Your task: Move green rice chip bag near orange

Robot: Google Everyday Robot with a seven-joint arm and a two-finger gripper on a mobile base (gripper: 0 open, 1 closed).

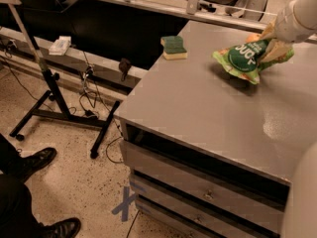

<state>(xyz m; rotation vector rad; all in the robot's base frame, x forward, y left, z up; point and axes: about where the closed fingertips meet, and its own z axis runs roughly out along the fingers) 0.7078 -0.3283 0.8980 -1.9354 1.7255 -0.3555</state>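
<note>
The green rice chip bag is a light-green pouch with a dark-green circle and white lettering. It hangs tilted just above the grey table at its far right and casts a shadow below. My gripper comes in from the upper right on a white arm and is shut on the bag's right end. The orange peeks out just behind the bag's top edge, mostly hidden by the bag and the gripper.
A green-and-yellow sponge block lies at the table's far left edge. Drawers sit under the tabletop. A black stand with cables and a person's shoes are on the floor at left.
</note>
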